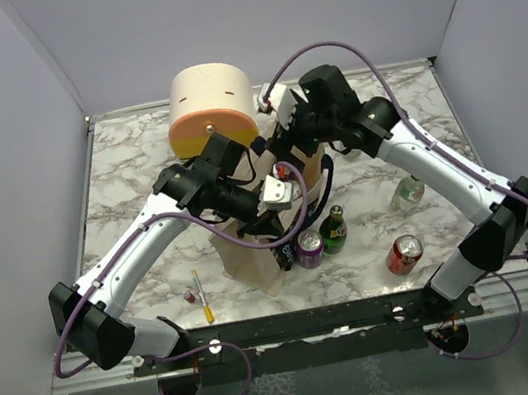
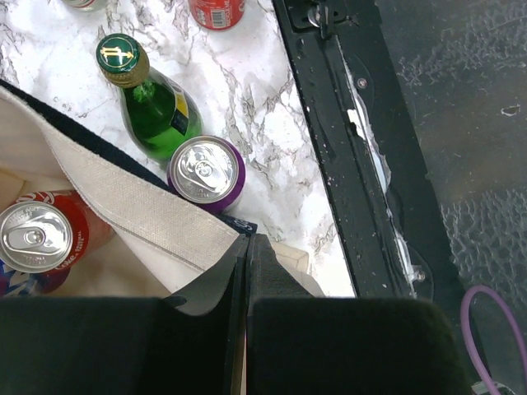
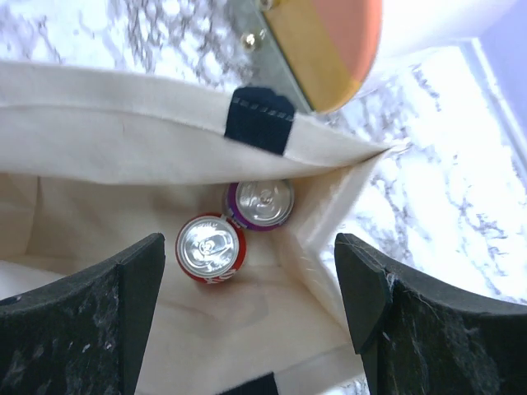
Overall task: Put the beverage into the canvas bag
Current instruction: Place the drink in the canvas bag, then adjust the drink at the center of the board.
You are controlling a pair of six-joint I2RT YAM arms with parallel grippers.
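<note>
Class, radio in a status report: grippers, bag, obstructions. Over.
Left gripper: fingers shut on canvas bag rim. Right gripper: open, empty, above bag mouth. Red can, purple can already inside. Green bottle, second purple can outside, by the bag.

The top view faces down from above and behind the arm bases [image 1: 176, 369]. Both close wrist views face down, sharing the red aluminium can [image 3: 210, 249] inside the beige cloth tote [image 3: 123, 123] beneath them.
</note>
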